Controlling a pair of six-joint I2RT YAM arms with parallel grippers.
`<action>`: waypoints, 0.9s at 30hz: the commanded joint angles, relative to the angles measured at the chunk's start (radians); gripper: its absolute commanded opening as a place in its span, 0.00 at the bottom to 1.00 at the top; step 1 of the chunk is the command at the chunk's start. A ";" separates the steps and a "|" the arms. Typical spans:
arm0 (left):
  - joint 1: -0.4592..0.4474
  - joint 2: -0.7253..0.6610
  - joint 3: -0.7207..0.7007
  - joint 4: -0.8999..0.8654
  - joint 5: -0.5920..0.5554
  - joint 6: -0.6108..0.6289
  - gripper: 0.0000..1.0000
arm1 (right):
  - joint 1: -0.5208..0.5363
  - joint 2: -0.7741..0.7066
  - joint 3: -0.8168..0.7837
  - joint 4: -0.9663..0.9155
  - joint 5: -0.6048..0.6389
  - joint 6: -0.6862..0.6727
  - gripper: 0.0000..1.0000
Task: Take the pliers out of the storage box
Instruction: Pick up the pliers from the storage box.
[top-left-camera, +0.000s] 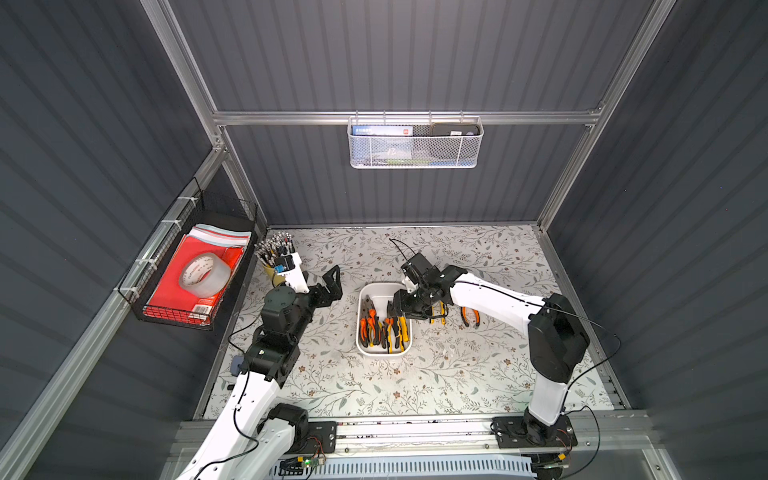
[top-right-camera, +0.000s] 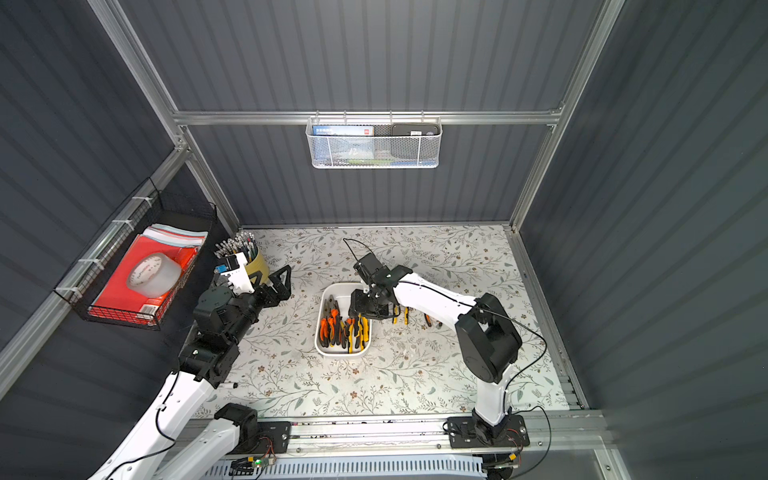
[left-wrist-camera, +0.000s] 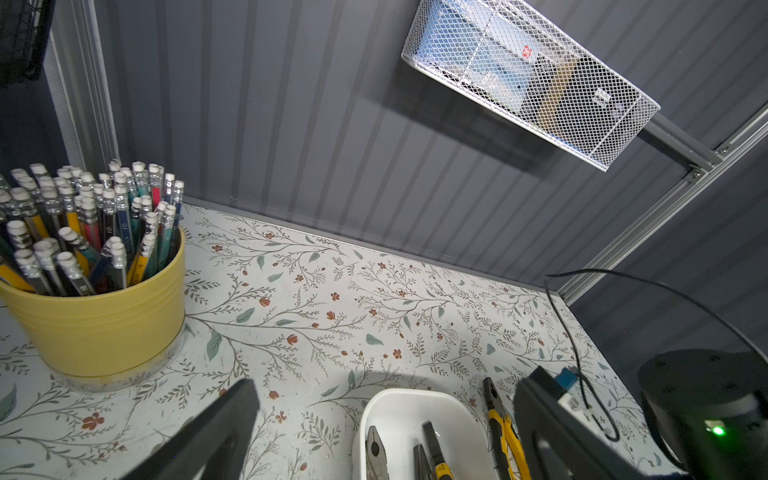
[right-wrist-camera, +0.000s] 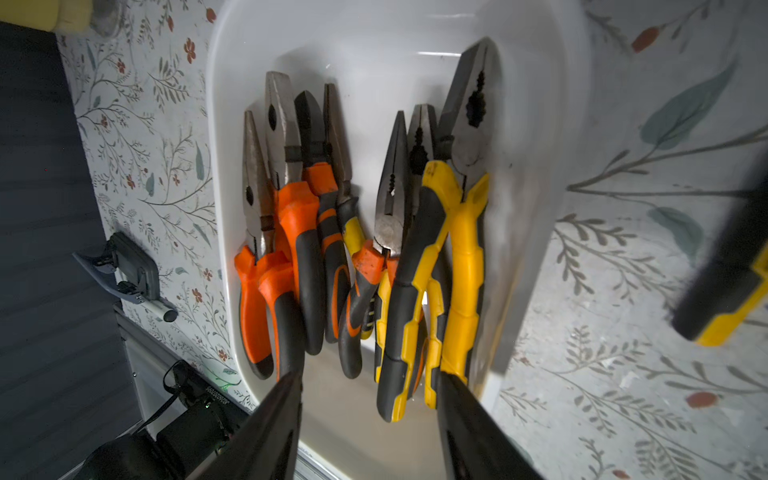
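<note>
the right gripper (right-wrist-camera: 370, 378) is seen part-open above the right side of the storage box (right-wrist-camera: 232, 124). its two dark fingers (right-wrist-camera: 274, 424) are set apart on either side of the handle ends of the pliers (right-wrist-camera: 353, 232). nothing is seen clamped between them, and whether a finger touches a handle cannot be told. the pliers are laid side by side in the box, metal noses toward the back wall, with orange-and-black handles on the left and yellow-and-black ones on the right. in both top views the box (top-left-camera: 384, 354) is found mid-table on the flowered table cover (top-left-camera: 415, 382), between the two arms. just right of it, outside the box, a yellow-and-black pair (top-left-camera: 437, 314) and an orange-and-black pair (top-left-camera: 470, 318) are laid on the cover, partly hidden by the right arm. the left gripper (top-left-camera: 334, 286) is held wide apart and empty to the left of the box, near a yellow cup of pencils (left-wrist-camera: 99, 324). a white mesh basket (top-left-camera: 415, 145) is hung on the back wall and a black wire basket (top-left-camera: 191, 266) on the left wall.
</note>
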 joint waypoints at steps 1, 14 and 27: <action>0.000 -0.011 -0.004 0.014 -0.001 -0.003 0.99 | 0.003 0.037 0.037 -0.022 0.015 -0.001 0.54; 0.000 -0.017 -0.004 0.013 0.001 -0.003 0.99 | 0.006 0.112 0.061 -0.049 0.016 0.006 0.46; 0.000 -0.021 -0.007 0.012 0.001 -0.002 0.99 | 0.014 0.160 0.070 -0.034 -0.001 0.011 0.39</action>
